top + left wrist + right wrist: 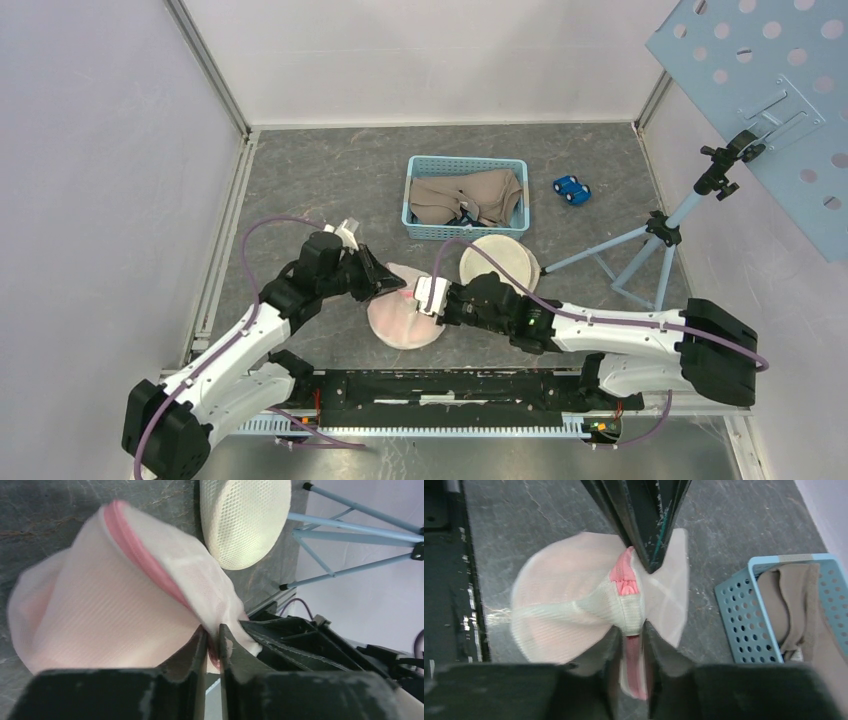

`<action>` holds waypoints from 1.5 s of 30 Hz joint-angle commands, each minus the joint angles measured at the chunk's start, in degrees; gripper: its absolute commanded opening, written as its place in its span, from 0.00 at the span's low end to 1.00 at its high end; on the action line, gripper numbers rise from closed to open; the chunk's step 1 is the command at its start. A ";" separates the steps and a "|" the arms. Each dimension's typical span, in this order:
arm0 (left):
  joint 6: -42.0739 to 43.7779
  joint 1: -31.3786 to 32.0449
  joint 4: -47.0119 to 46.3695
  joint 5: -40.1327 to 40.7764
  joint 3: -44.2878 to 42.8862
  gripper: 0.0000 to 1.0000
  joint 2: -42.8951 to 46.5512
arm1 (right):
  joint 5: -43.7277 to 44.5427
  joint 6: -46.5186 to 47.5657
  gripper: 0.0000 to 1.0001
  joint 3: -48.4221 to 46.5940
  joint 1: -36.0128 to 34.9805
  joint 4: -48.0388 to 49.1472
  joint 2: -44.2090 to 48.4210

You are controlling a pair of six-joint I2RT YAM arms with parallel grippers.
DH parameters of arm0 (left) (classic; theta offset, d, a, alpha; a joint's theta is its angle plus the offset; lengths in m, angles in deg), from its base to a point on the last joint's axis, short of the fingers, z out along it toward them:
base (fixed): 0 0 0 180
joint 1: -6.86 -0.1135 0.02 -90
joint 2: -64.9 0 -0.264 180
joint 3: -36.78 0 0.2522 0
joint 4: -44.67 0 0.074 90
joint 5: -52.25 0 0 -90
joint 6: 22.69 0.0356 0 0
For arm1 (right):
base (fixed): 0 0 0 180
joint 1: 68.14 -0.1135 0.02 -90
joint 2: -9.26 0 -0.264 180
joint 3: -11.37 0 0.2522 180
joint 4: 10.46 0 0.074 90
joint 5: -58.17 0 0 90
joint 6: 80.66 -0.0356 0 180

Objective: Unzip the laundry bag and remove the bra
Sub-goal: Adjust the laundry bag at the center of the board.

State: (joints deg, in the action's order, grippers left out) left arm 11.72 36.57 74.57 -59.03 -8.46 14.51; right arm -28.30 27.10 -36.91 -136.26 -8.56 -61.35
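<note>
**Laundry bag** [404, 325]: a round pink mesh pouch, shown on the near middle of the grey table [320, 180], between the two arms and partly raised off the surface. A pink zip [142, 560] is seen running along its seam. Over the visible stretch the teeth are joined and no opening is shown. The bra is not seen outside the bag, and the contents cannot be made out through the mesh.

**Left gripper** [214, 642]: presented from the left. Its jaws are drawn nearly together, and a fold of mesh beside the zip is pinched between them.

**Right gripper** [631, 647]: presented from the right, facing the left one across the bag. Its jaws are set narrowly apart, with the pink zip tape lying between them. Whether the tape is pressed or merely straddled cannot be told.

**Progress:** the task is judged to be at its first stage. The bag is held on one side and the zip end is being addressed. The unzipping is not yet done, and the removal of the bra is left entirely.

**Surroundings:** a cream mesh bag [498, 263] is laid just right of and beyond the pink one. A blue basket [455, 231] holding a beige garment [470, 195] stands farther off. A blue toy car [572, 189] and a tripod stand [640, 255] are placed to the far right.
</note>
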 commanded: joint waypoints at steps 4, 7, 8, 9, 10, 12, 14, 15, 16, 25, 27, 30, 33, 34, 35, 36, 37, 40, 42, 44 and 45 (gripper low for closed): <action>-8.82 0.17 -4.04 0.12 1.65 0.02 4.45 | -1.89 2.61 0.51 3.64 0.09 6.53 4.99; -12.27 0.08 -6.01 -0.95 3.03 0.02 5.60 | -1.88 2.91 0.59 6.74 0.05 8.00 7.84; -13.23 0.08 -6.67 -1.43 3.32 0.02 5.80 | -1.64 2.88 0.61 7.58 0.09 8.59 8.68; -14.42 0.09 -7.25 -1.77 3.64 0.02 6.02 | -1.70 2.90 0.62 8.44 0.09 9.17 9.55; -15.43 0.11 -8.02 -2.10 3.96 0.02 6.27 | -1.94 2.99 0.63 9.18 0.10 9.90 10.24; -17.63 0.09 -9.47 -2.52 4.58 0.02 6.84 | -2.37 3.22 0.64 10.85 0.09 12.32 11.20; -19.82 0.08 -11.15 -2.99 5.13 0.02 7.02 | -2.59 2.76 0.66 12.19 0.04 14.91 11.33; -20.65 0.10 -12.12 -3.27 5.43 0.02 7.07 | -2.56 2.55 0.67 12.47 0.00 15.97 11.01; -21.34 0.10 -12.78 -3.51 5.59 0.02 7.05 | -2.44 2.39 0.67 12.62 0.01 16.91 10.58; -21.01 0.10 -15.03 -5.40 6.30 0.02 7.06 | -2.64 1.80 0.17 11.49 0.00 20.65 7.52; -12.10 0.11 -7.04 -5.01 1.76 0.12 6.09 | -1.93 1.75 0.01 11.32 0.05 18.95 8.54; 4.53 0.11 8.15 -2.44 -8.23 0.55 3.32 | -1.85 1.58 0.00 10.00 0.09 13.07 10.51; 15.93 0.08 13.45 -1.73 -12.84 0.66 2.47 | -2.85 0.86 0.00 9.37 0.10 7.99 12.20; 19.00 0.08 13.59 -2.11 -13.62 0.68 2.81 | -3.00 0.58 0.00 9.22 0.10 6.21 12.68; 21.35 0.09 13.83 -2.93 -14.28 0.68 3.17 | -3.01 0.23 0.00 9.06 0.09 4.77 13.26; 24.47 0.09 14.20 -4.06 -14.91 0.68 3.48 | -3.09 -0.04 0.00 8.74 0.14 2.92 13.62; 26.81 0.17 14.26 -5.94 -15.26 0.68 3.75 | -3.28 -0.05 0.00 8.49 0.11 1.29 14.41; 34.09 0.24 13.52 -10.46 -14.39 0.68 7.31 | -3.44 -0.39 0.00 8.09 0.22 -2.24 16.36; 38.23 0.26 14.14 -11.95 -13.75 0.68 10.64 | -3.43 -0.62 0.00 7.61 0.18 -4.25 16.96; 41.92 0.63 14.81 -13.99 -13.35 0.68 13.52 | -4.77 -0.46 0.00 6.99 0.18 -6.13 16.94; 42.91 0.89 14.35 -14.48 -13.10 0.68 14.83 | -5.05 -0.53 0.00 6.70 0.18 -6.71 16.88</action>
State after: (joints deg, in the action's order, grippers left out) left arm 41.53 36.66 88.25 -67.93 -21.79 24.17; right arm -31.18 27.58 -26.51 -136.26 -11.71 -45.42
